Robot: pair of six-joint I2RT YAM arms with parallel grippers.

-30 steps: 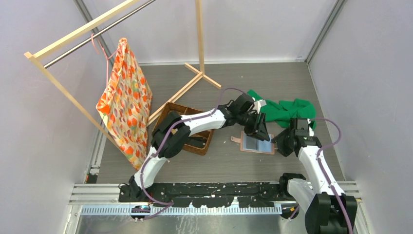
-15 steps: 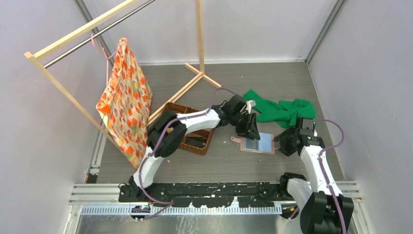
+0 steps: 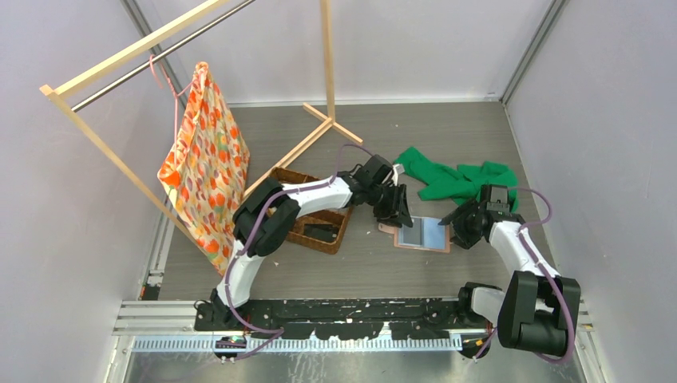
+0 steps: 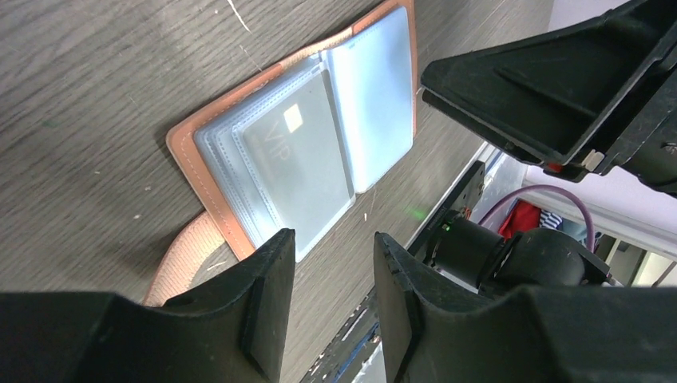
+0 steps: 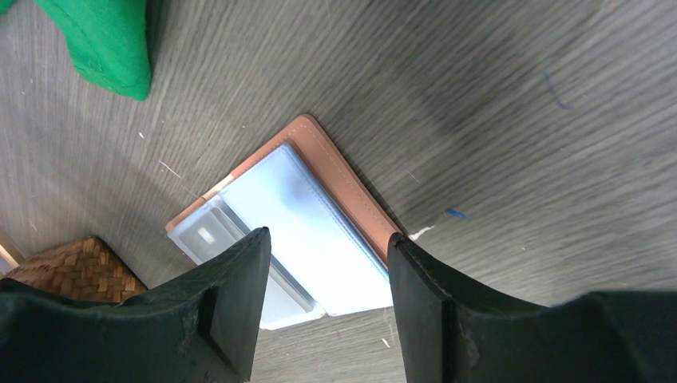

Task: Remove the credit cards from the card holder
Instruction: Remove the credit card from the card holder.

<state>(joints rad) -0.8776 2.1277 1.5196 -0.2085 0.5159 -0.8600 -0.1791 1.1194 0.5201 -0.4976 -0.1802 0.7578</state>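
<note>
Since the card holder [image 3: 421, 234] lies open toward the near right of the table [image 3: 359, 267], my left gripper [image 4: 329, 239] and right gripper [image 5: 327, 238] both spread and empty, I fear pinching a slippery sleeve drags it.

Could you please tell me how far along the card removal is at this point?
Done: the card holder lies open on the table, clear sleeves showing. In hand: left gripper and right gripper are both open, poised at opposite sides of it, gripping nothing. Left: the VIP card sits in its sleeve; no card is out yet.
</note>
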